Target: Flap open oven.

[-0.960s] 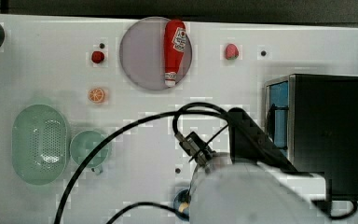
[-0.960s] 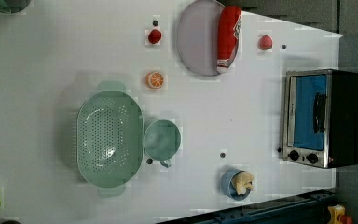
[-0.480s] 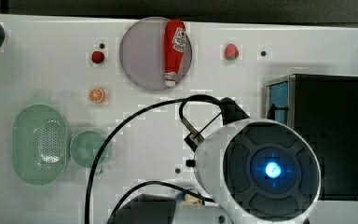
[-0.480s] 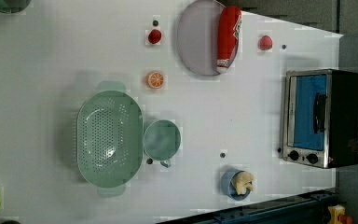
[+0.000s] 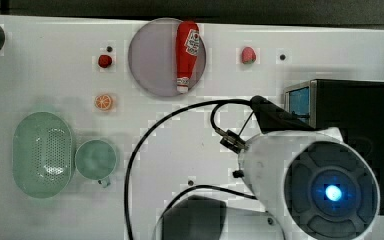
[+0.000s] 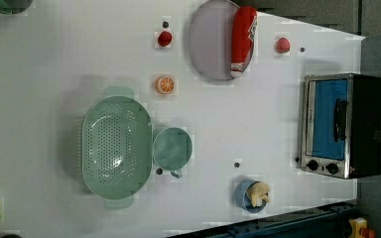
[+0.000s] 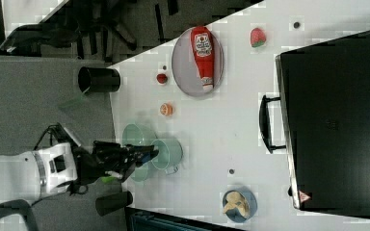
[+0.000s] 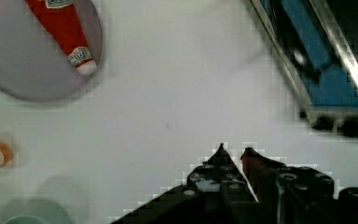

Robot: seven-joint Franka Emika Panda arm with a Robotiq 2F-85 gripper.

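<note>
On white table (image 6: 228, 109), shut oven (image 6: 345, 125)

Oven (image 6: 342, 126) sits at the left view's right edge of the worktop (image 6: 54, 64), door facing the left view's left. Bottle (image 6: 243, 39) lies on plate (image 6: 213, 44) at the left view's top. Colander (image 6: 114, 148) touches cup (image 6: 172, 148) on its right in the left view. Small bowl (image 6: 250, 196) sits near the left view's bottom, left of the oven.
</note>
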